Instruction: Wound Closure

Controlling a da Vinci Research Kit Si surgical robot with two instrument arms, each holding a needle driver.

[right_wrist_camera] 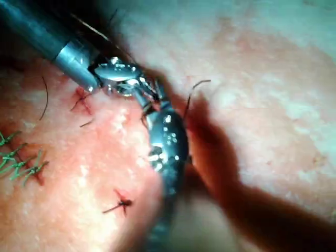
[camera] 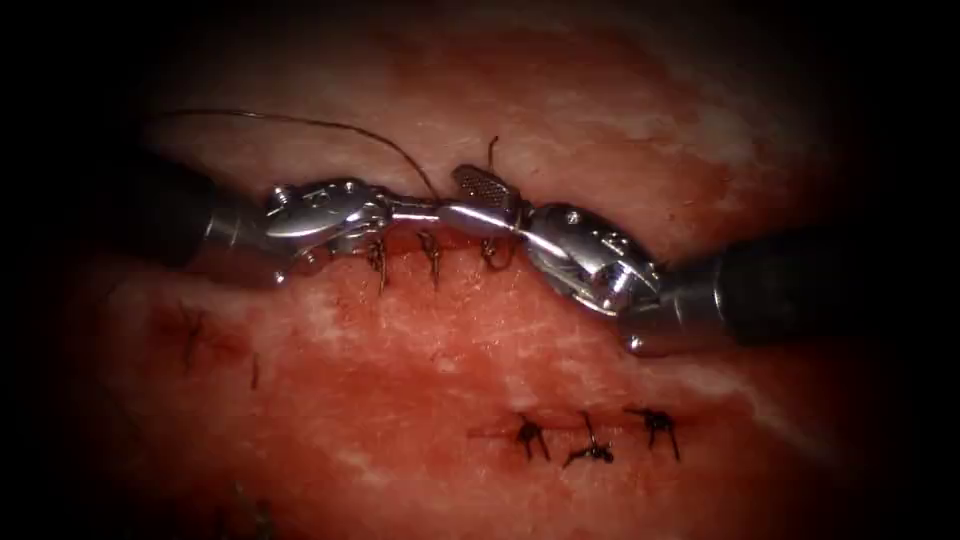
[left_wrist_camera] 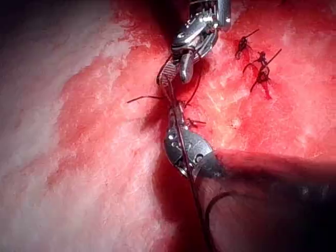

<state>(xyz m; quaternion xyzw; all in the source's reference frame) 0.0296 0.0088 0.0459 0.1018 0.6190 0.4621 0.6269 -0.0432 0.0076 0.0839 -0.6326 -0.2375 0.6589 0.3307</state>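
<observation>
Endoscope view | left hand (camera: 415, 210) pinches thread (camera: 330, 127) | right hand (camera: 480, 200) spread, holding nothing

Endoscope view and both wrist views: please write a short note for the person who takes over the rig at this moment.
Tools: the left end effector is shut on the thread above the cut. The right end effector is open, holds nothing, and is close to the left tip.
Where the needle is I cannot tell.
Done: several stitches in the tissue.
Left: the long thread is uncut.
</observation>
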